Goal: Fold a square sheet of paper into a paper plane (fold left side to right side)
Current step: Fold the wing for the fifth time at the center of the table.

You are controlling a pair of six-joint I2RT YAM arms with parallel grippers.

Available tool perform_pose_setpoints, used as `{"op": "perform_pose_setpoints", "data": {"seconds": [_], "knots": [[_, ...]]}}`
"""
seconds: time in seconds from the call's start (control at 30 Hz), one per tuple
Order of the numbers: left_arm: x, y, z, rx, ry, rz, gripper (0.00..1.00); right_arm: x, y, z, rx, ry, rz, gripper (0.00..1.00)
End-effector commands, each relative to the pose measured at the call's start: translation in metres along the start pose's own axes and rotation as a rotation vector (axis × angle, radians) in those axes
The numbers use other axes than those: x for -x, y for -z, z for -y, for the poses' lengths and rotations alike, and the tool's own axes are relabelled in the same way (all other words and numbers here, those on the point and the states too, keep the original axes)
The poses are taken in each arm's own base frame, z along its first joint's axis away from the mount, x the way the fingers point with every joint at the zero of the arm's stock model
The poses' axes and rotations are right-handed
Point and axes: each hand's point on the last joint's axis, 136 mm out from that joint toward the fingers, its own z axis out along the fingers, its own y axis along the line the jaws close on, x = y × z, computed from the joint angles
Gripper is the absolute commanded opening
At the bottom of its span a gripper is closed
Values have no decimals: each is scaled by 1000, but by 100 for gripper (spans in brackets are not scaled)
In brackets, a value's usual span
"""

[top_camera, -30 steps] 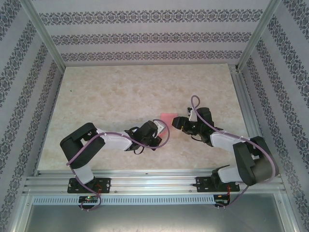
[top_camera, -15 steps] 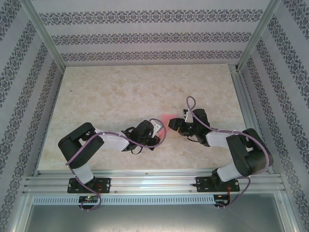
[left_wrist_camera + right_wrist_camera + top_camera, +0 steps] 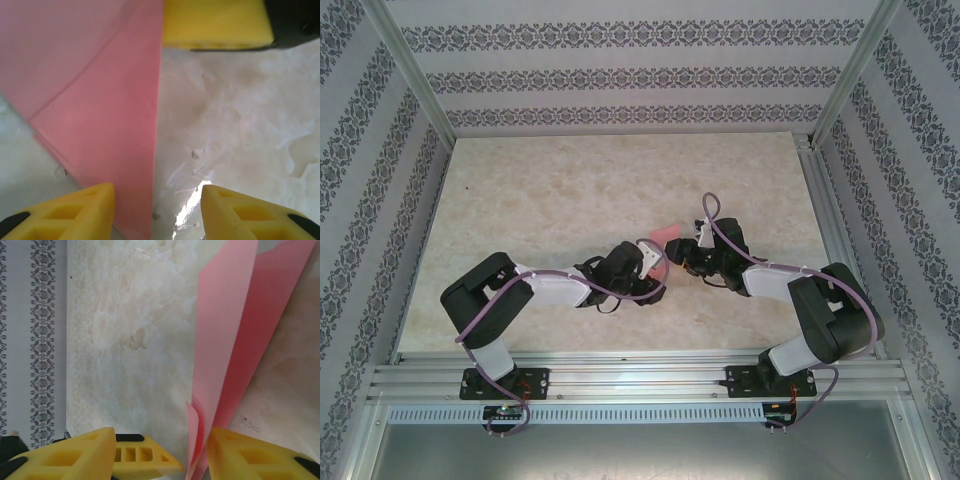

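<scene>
The pink sheet of paper (image 3: 664,238) is lying folded near the middle of the counter (image 3: 570,180), between the left gripper (image 3: 657,268) and the right gripper (image 3: 683,256), which are facing each other almost tip to tip. From above it is showing as a small pink patch, partly covered by the two wrists, so its outline is hard to read there. The left wrist camera is giving the shape more plainly. A long straight edge of the sheet of paper (image 3: 100,100) is running from the gap of the left gripper (image 3: 157,212) directly away, up to the right gripper's yellow pad (image 3: 215,22) at the far end. The body of the paper is spreading to the left of that edge, and a diagonal fold line is crossing it. The right wrist camera is adding what the other two are not giving: the sheet of paper (image 3: 225,340) is parting into two leaves, narrow at the right gripper (image 3: 160,450) and widening away from it, its long axis pointing away and slightly to the right. The left gripper is standing about half open, with the paper's narrow end lying in the gap beside one finger and not pinched. The right gripper is likewise standing about half open, the paper's end sitting between its fingers close to the right-hand one; I cannot tell whether the two are touching.
</scene>
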Motion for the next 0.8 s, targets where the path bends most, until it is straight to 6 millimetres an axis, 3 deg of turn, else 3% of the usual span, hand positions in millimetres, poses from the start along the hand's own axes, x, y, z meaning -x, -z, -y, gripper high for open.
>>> {"op": "perform_pose_setpoints", "data": {"seconds": [0.0, 0.23, 0.53, 0.63, 0.77], "knots": [[23, 2, 2, 3, -23, 27, 52, 6, -3, -3, -9, 6, 13, 51], [40, 2, -1, 43, -39, 40, 54, 7, -3, -5, -7, 5, 15, 50], [46, -17, -12, 100, -73, 14, 58, 9, -3, -8, 4, -22, 24, 50], [46, -20, -17, 125, -76, 11, 56, 10, -3, -9, 3, -35, 25, 50], [45, -24, -20, 136, -71, 7, 46, 9, -4, -8, 1, -57, 28, 49]]}}
